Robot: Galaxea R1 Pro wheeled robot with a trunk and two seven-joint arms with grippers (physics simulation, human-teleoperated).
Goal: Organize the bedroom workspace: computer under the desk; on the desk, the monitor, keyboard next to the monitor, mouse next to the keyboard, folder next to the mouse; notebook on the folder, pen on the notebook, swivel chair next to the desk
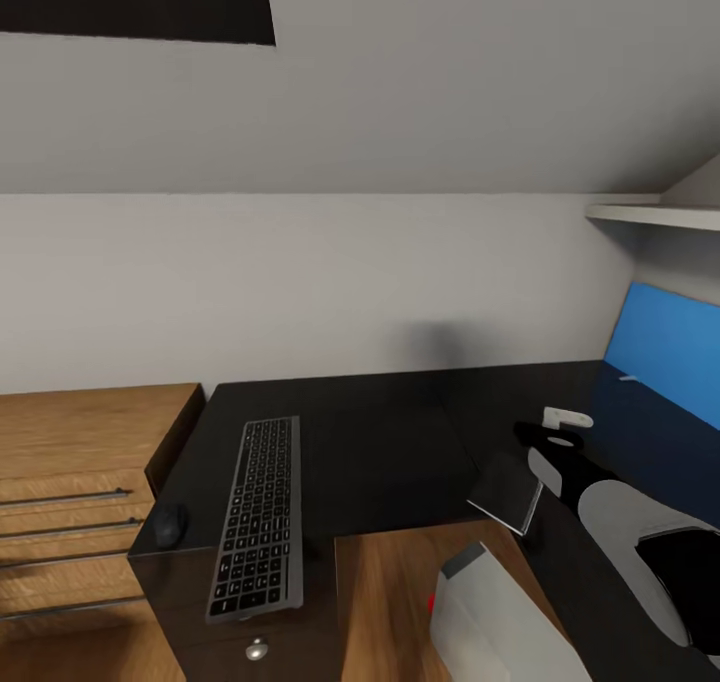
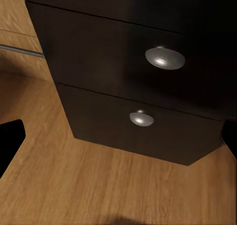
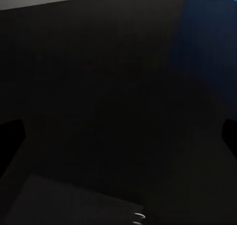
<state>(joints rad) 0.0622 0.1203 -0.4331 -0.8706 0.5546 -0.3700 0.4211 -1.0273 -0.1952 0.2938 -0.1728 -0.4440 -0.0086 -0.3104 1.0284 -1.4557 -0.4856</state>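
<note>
The keyboard (image 1: 255, 517) lies lengthwise on the left wing of the black desk (image 1: 390, 442), with the mouse (image 1: 168, 525) just left of it at the desk's edge. The dark notebook (image 1: 508, 492) rests at the desk's inner corner, and its corner also appears in the right wrist view (image 3: 74, 205). My right gripper (image 1: 547, 430) hovers open just above and right of the notebook, with nothing between its fingers. The pen (image 1: 628, 377) lies farther back by the blue panel (image 1: 670, 347). The computer (image 1: 495, 617) stands on the floor below the desk's inner corner. My left gripper (image 2: 118, 136) is open, low in front of the desk drawers.
A light wooden chest of drawers (image 1: 80, 482) stands against the desk's left end. Round silver knobs (image 2: 164, 57) mark the black drawers above the wood floor (image 2: 98, 185). A white shelf (image 1: 650, 214) juts out above the blue panel. The sloped ceiling hangs low over the desk.
</note>
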